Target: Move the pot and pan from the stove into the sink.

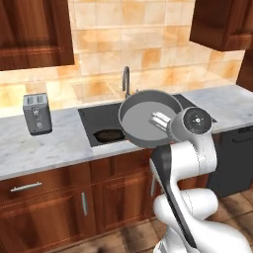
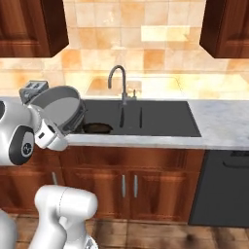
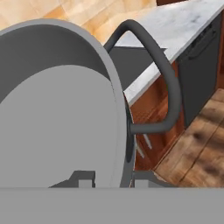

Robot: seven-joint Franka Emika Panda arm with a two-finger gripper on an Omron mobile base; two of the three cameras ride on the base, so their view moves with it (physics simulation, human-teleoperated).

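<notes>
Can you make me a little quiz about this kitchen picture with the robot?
1. True or false: the gripper is shut on the rim of the pot.
2. What already lies in the sink? A) the pan B) a plate C) a cup
3. Fill in: on the counter, left of the sink, stands a grey ____.

Key:
1. True. The pot is lifted and tipped on its side above the sink's edge.
2. A. The dark pan sits on the sink floor, near the front edge.
3. Toaster.
</notes>
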